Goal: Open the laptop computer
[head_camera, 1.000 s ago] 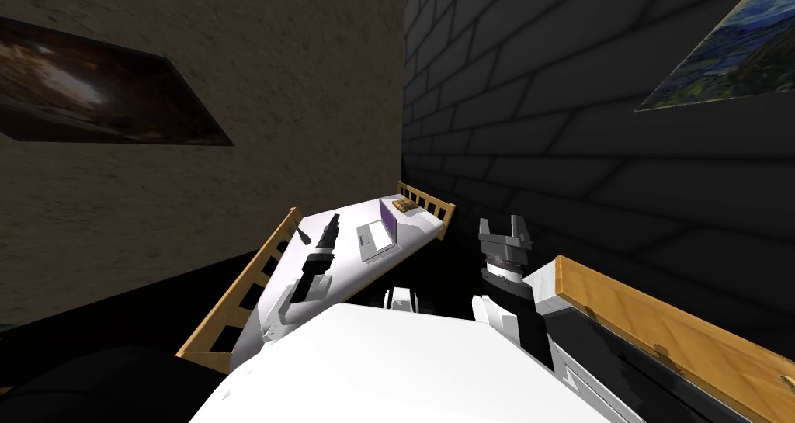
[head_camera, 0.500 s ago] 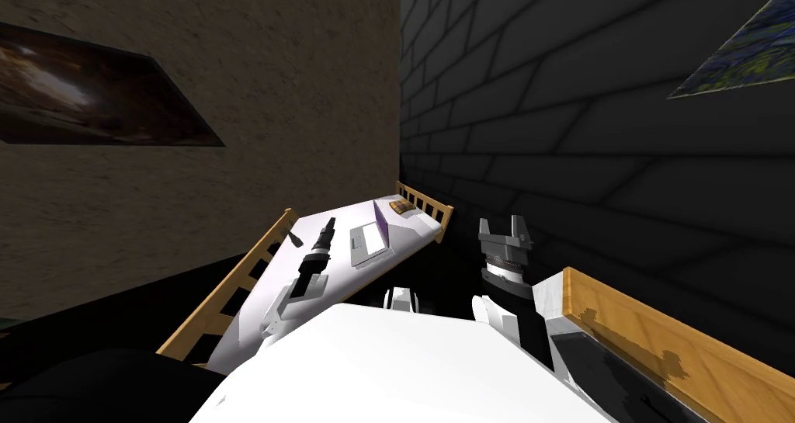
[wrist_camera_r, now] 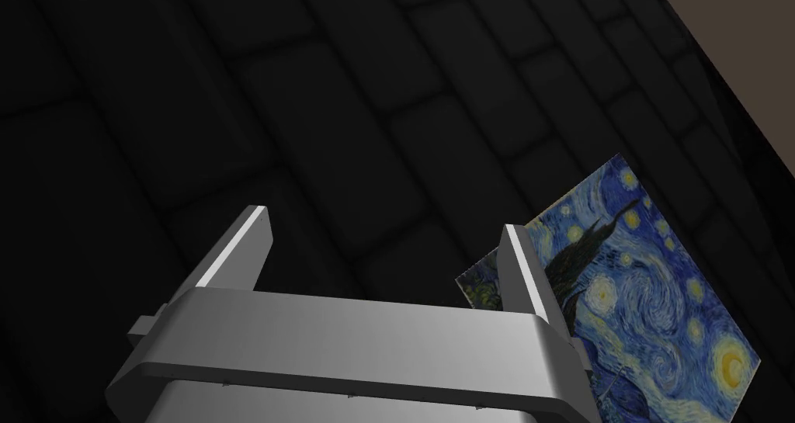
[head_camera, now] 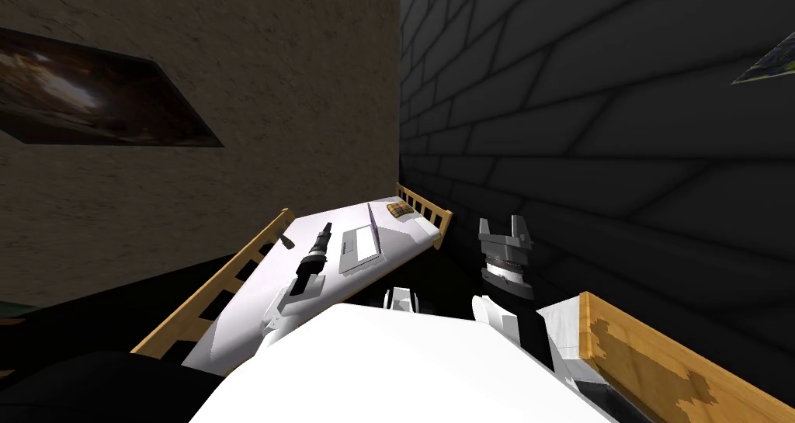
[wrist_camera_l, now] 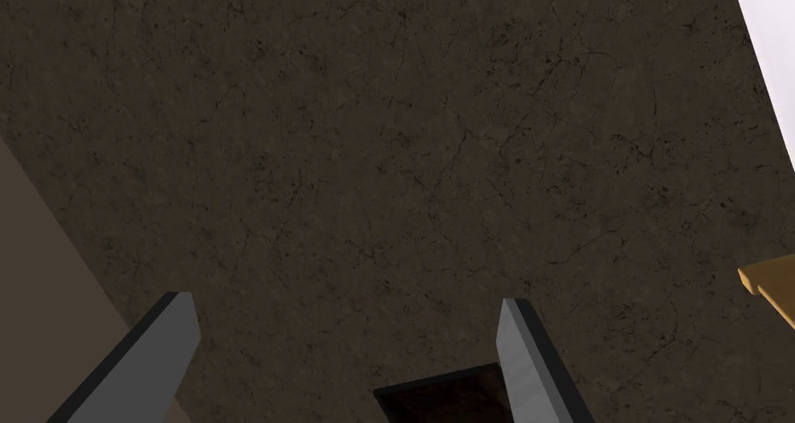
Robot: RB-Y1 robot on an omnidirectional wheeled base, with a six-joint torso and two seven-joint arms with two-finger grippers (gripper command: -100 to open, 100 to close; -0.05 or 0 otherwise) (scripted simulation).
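Observation:
A laptop (head_camera: 358, 248) lies on the white mattress of a wooden-framed bed (head_camera: 256, 286). Its lid stands raised, with a thin strip of purple screen (head_camera: 374, 225) showing. My left gripper (head_camera: 327, 227) reaches out over the mattress just left of the laptop, apart from it. In the left wrist view the left gripper (wrist_camera_l: 341, 341) is open with nothing between its fingers. My right gripper (head_camera: 505, 229) is held up to the right of the bed near the dark brick wall; the right gripper (wrist_camera_r: 380, 244) is open and empty.
A patterned cushion (head_camera: 399, 209) lies at the head of the bed by the slatted headboard (head_camera: 424, 206). A small dark object (head_camera: 288, 241) rests on the mattress near the side rail. A wood-topped piece of furniture (head_camera: 668, 364) stands close at my right.
The whole head picture has swung: the bed has slid left and nearer, the wood-topped furniture down and right, so I have turned. The right arm keeps its pose; the left has shifted slightly left and down.

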